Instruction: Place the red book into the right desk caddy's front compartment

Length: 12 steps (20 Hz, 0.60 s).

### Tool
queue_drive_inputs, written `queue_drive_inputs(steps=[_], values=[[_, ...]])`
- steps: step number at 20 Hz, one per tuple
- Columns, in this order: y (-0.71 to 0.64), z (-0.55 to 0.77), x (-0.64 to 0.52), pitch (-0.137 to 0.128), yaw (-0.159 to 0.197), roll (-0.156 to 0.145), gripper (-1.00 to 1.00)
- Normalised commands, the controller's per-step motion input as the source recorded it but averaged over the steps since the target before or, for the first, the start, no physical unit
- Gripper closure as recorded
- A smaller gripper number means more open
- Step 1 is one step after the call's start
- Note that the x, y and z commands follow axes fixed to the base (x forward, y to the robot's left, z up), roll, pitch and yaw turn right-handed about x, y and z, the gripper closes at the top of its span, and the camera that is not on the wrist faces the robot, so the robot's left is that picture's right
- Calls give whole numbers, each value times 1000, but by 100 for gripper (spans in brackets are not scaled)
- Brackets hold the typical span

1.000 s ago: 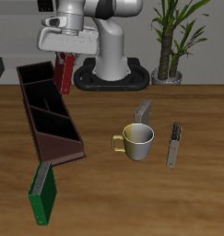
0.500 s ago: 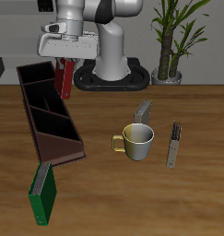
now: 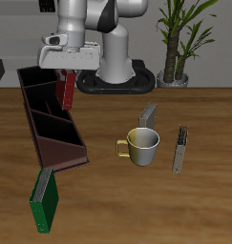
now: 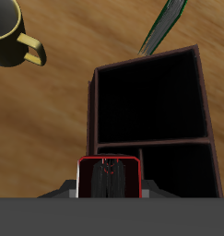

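Note:
My gripper (image 3: 66, 72) is shut on the red book (image 3: 66, 89) and holds it upright by its top edge, above the back part of the right desk caddy (image 3: 52, 124). The caddy is a long dark maroon open box with its sloping wedge end toward the table's front. In the wrist view the red book (image 4: 110, 176) hangs between my fingers, with the caddy's dark compartments (image 4: 150, 97) open below it. The book looks clear of the caddy's walls.
A green book (image 3: 43, 200) leans at the caddy's wedge end and also shows in the wrist view (image 4: 164, 26). A yellow mug (image 3: 142, 145) stands mid-table, with a grey book (image 3: 148, 114) behind it and another slim grey book (image 3: 180, 150) beside it. A potted plant (image 3: 177, 57) stands at the back.
My gripper has moved with the red book mostly straight down, staying above the caddy's back part.

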Motion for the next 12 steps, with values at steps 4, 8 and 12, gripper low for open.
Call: queue_drive_inputs(steps=[4,8,12], values=[[-3,-160,-45,18,-20,3,100],[-52,-213,17,40,-10,-6,100],[-132,-132,18,23,-6,-25,100]])
